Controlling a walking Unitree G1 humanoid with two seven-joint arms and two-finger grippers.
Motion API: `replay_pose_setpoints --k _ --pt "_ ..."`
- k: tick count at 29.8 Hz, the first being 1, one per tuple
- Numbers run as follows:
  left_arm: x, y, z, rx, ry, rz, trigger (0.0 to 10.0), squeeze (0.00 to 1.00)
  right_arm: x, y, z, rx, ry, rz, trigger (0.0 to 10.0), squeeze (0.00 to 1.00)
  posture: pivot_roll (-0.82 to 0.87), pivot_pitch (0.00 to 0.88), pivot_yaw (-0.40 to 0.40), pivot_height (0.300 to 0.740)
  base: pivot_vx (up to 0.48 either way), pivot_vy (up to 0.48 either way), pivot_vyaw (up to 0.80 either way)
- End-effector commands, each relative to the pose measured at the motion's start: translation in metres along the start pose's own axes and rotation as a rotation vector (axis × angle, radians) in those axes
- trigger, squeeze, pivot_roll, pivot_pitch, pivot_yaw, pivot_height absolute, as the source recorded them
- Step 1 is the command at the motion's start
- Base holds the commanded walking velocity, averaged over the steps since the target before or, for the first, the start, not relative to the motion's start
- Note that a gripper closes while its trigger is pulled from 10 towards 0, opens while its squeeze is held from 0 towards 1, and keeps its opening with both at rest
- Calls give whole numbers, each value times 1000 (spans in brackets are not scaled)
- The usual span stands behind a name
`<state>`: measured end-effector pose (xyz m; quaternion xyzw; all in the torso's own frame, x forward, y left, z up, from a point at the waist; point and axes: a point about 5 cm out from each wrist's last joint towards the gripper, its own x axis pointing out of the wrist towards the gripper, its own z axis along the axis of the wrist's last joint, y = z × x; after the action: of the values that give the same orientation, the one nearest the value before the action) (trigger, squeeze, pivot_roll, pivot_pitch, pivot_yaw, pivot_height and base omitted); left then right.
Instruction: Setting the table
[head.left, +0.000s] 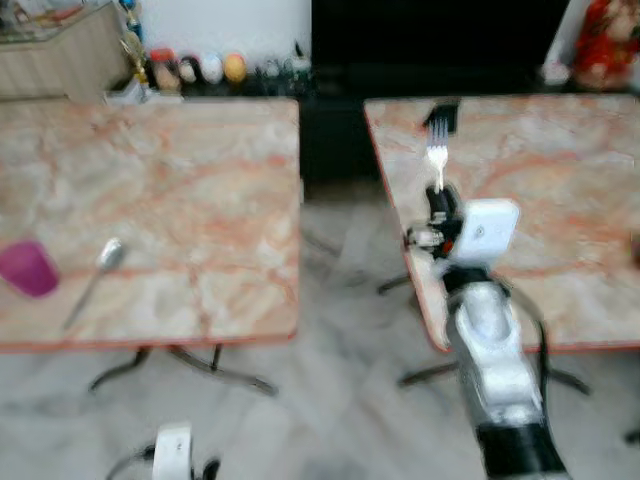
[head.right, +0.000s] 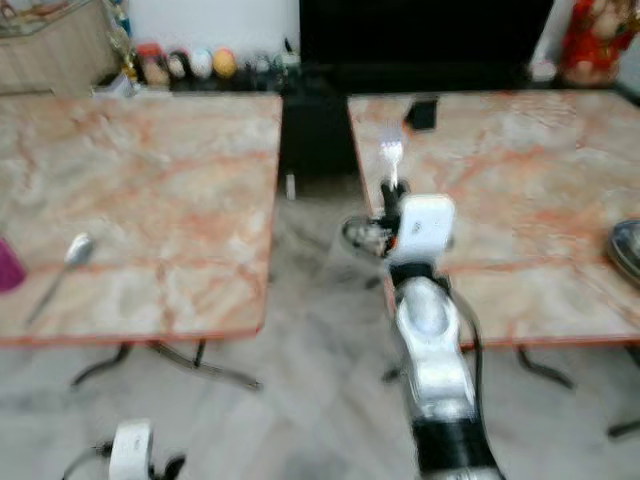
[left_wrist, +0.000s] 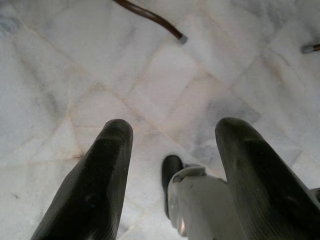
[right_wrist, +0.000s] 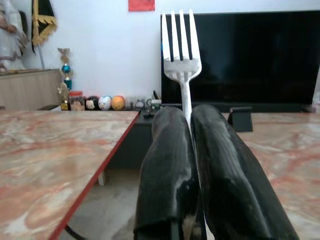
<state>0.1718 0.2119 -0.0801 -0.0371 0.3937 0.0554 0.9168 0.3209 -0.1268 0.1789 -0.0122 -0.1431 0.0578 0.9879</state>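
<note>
My right gripper is shut on a white fork, tines pointing away from me. In the left eye view the fork and right gripper hover over the left edge of the right marble table. On the left marble table lie a spoon and a magenta cup near the front left. My left gripper hangs open over the floor, low by my side.
A gap of grey tiled floor runs between the two tables. A dark bowl sits at the right table's right edge. A black TV and small figurines line the back wall. Table legs splay under the tables.
</note>
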Motion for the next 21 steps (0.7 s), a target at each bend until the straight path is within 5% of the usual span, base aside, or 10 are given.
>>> replay_pose_setpoints --k 1,8,21 --pt "0 -1 -1 -9 4 3 10000 0 1 -7 4 -13 -12 -18 10000 0 -95 0 54 740 0 -480 0" --pt "0 -2 -1 -6 8 -2 10000 0 0 -5 6 -42 -30 2 10000 0 -98 0 55 740 0 -480 380" --pt "-1 -1 -4 -3 19 -4 10000 0 1 -9 5 -13 -12 -26 10000 0 -102 0 57 740 0 -480 0"
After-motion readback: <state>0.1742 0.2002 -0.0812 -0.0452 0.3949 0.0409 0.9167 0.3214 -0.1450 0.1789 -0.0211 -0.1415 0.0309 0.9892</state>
